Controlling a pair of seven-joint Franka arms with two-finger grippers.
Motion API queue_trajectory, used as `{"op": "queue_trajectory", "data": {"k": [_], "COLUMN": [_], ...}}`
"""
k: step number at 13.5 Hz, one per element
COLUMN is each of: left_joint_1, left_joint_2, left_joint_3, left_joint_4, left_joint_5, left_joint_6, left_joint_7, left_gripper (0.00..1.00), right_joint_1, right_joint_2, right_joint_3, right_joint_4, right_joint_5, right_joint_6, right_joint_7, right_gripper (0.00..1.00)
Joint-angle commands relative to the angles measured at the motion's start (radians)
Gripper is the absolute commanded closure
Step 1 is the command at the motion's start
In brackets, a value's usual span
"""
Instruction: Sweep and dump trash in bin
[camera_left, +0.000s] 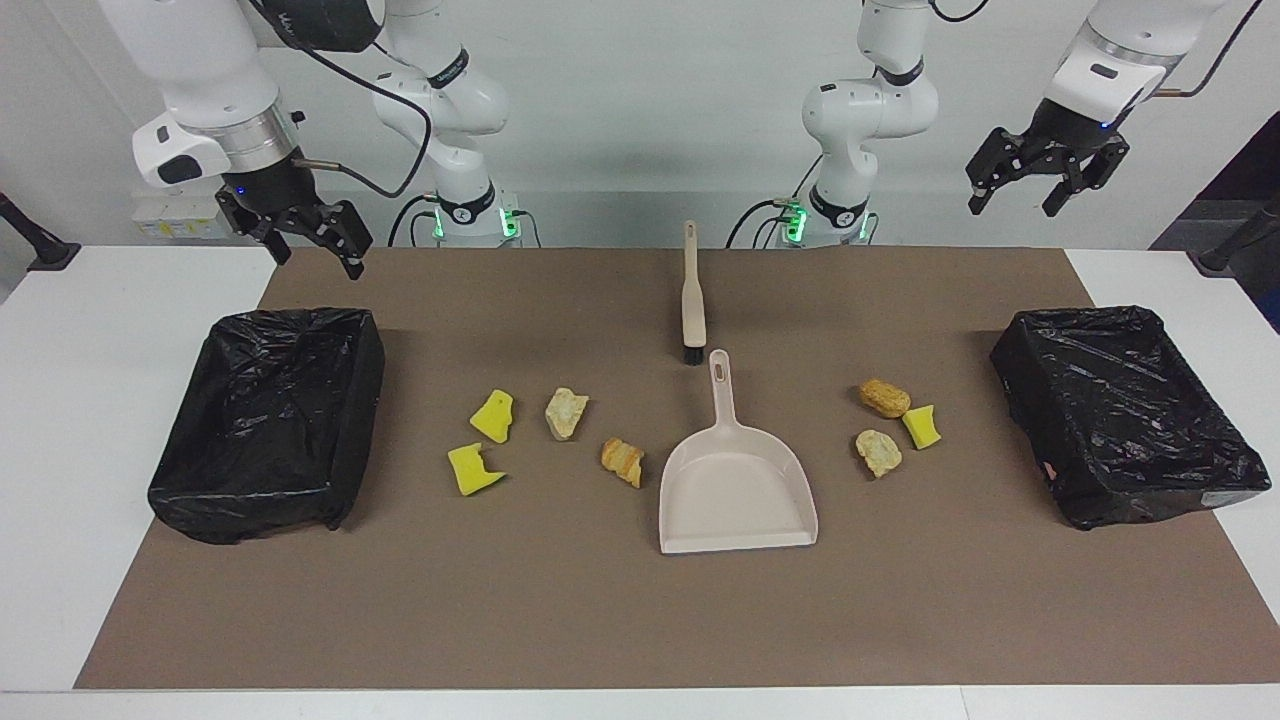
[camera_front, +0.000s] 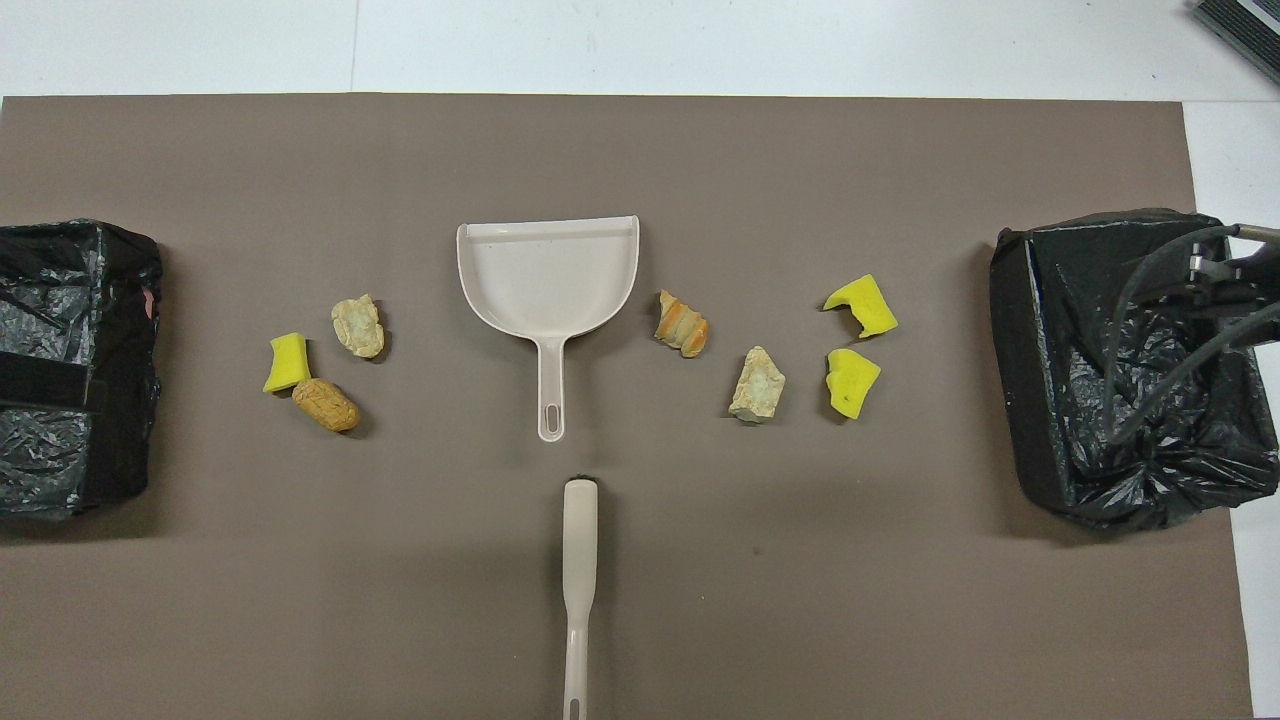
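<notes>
Facing view shows left gripper (camera_left: 1040, 190) upper right and right gripper (camera_left: 305, 235) upper left, both raised, spread, empty; overhead shows right gripper at right edge, trash (camera_front: 680, 323) scattered mid-frame beside dustpan (camera_front: 548, 270), brush (camera_front: 579, 560) below.

bin (camera_front: 70, 370) cut by overhead edge, brush (camera_front: 578, 600) handle perhaps too

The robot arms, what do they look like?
Both arms are glossy white with rounded joints, black bands and black cables looping alongside. Each base glows green. The left pincer and right pincer are black, two-fingered, below a silver ring with a small blue light.
</notes>
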Motion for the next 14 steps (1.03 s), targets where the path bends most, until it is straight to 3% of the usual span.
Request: {"op": "queue_trajectory", "data": {"k": [1,14], "left_joint_1": [0.008,-0.009], "left_joint_2": [-0.028,-0.077], "left_joint_3": [-0.001,-0.007], "left_joint_4": [-0.030,-0.093], "left_joint_5": [-0.004,-0.010], "left_joint_6": [-0.002,-0.026], "left_joint_7": [0.013,0.008], "left_gripper": [0.00,0.00], "right_joint_1": [-0.010,-0.004], "right_joint_2": [-0.022,-0.013], "right_joint_3": [0.003,0.009], "right_joint_4": [-0.029,-0.026], "right_joint_5": [0.004,0.004], "right_joint_6": [0.015,0.035], "right_joint_7": [-0.025,-0.027], "right_gripper": [0.00,0.00]}}
